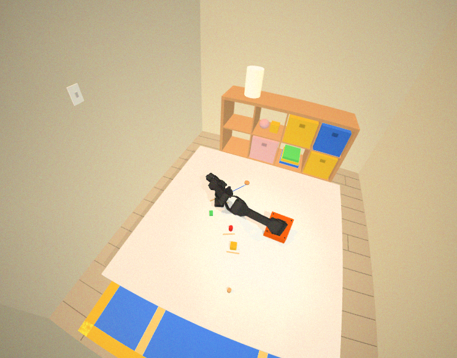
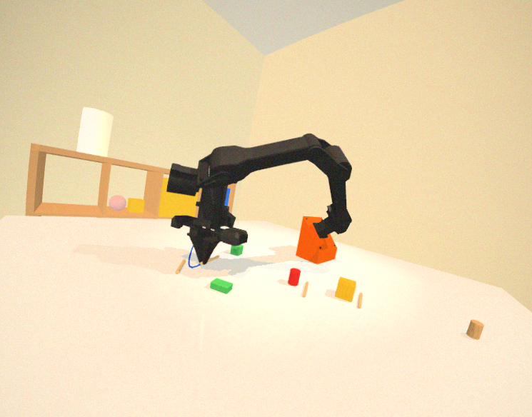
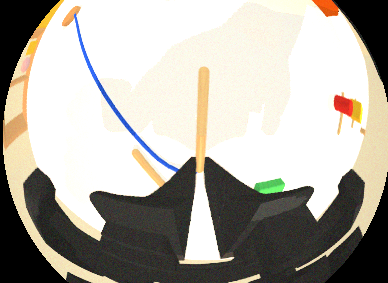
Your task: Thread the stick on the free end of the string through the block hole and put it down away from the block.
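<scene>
Pale tabletop, edges beyond pincer.

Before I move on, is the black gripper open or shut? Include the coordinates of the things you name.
Shut on the thin wooden stick (image 3: 202,106): the wrist view shows it between the black gripper's (image 2: 203,262) (image 3: 200,166) fingertips.
</scene>
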Robot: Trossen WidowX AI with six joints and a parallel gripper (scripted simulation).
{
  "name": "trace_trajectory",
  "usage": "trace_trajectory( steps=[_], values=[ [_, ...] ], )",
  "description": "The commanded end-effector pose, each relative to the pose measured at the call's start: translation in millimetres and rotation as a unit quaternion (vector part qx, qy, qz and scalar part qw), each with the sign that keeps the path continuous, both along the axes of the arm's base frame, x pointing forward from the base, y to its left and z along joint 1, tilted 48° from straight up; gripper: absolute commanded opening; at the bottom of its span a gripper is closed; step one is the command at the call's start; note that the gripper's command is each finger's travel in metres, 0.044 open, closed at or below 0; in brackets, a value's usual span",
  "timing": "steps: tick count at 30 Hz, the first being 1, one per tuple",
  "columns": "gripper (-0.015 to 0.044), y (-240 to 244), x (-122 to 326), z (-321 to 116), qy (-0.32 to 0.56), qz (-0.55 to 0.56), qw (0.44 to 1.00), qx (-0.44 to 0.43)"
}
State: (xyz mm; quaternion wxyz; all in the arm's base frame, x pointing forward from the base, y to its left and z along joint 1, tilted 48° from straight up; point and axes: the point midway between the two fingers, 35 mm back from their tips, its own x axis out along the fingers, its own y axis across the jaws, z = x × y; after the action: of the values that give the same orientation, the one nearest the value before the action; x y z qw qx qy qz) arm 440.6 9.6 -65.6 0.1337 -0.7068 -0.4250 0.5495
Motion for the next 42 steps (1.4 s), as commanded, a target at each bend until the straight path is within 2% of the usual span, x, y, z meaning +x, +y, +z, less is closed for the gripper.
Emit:
trace_trajectory(
  steps=[1, 42],
  values=[
    [0.0000, 0.7, -2.5, 0.5, 0.002, -0.003, 1.000, 0.003],
    [0.0000, -16.7, -48.0, -19.0, 0.003, -0.003, 1.000, 0.002]
  ],
)
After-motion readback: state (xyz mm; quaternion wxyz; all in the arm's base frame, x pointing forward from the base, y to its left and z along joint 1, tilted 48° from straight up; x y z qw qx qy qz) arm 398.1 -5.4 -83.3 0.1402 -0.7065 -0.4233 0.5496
